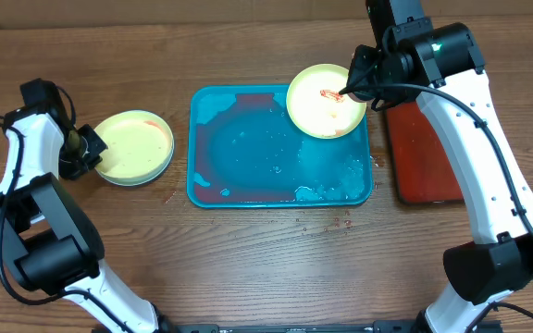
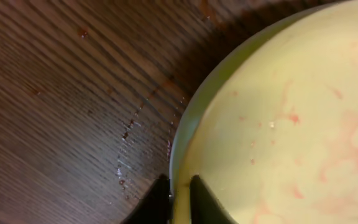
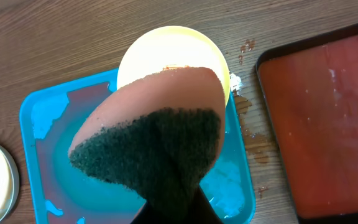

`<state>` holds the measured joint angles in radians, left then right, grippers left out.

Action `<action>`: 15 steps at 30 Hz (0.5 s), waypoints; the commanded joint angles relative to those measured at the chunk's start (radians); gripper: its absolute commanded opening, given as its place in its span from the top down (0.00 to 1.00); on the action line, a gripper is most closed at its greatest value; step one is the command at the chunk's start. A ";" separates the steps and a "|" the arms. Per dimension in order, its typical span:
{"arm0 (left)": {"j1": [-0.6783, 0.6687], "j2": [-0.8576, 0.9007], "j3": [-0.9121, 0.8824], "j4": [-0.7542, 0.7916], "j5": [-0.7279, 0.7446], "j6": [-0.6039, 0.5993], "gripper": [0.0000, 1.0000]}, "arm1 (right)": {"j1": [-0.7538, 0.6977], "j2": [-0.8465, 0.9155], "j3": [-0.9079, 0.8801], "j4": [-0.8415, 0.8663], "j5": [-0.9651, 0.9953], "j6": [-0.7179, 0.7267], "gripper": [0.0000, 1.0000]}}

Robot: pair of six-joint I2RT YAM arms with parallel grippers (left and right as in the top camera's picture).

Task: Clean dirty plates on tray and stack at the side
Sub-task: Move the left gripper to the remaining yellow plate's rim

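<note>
Sponge point(image 3: 160, 140) first. It crowds the right wrist view, pink face and green scouring pad bent over, clamped in my right pincer point(image 3: 169, 208) for scrubbing. Beyond it the dirty plate point(image 3: 166, 46) lies face up at the far right corner of the tray point(image 3: 36, 112), with the red tray point(image 3: 328, 118) further right.

From the left wrist, my left pincer point(image 2: 179, 202) is closed on the rim of the side stack point(image 2: 278, 124), one finger outside and one inside — to set its top plate down, I judge. Faint pink streaks show on its face.

Overhead, the dirty plate overhangs the tray's far rim, its red smear next to my right pincer. Being round, it has no long axis — the tray's runs left to right. The side stack sits left, apart from the tray.
</note>
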<state>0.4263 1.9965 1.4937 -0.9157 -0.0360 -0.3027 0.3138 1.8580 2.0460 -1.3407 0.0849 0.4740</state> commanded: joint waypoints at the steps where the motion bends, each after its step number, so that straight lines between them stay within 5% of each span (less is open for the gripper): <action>1: -0.004 -0.011 0.011 0.009 0.022 0.066 0.71 | -0.006 -0.016 0.019 0.002 0.003 0.001 0.96; 4: -0.004 -0.033 0.034 0.009 0.085 0.126 0.53 | -0.006 -0.016 0.019 0.003 0.003 0.001 0.96; 9: -0.021 -0.058 0.196 -0.110 0.306 0.276 0.50 | -0.006 -0.016 0.019 0.004 0.003 0.001 0.96; 15: -0.166 -0.058 0.295 -0.135 0.453 0.304 0.42 | -0.006 -0.016 0.019 0.012 0.003 0.001 0.96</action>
<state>0.3656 1.9770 1.7489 -1.0603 0.2504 -0.0635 0.3138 1.8580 2.0460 -1.3388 0.0853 0.4747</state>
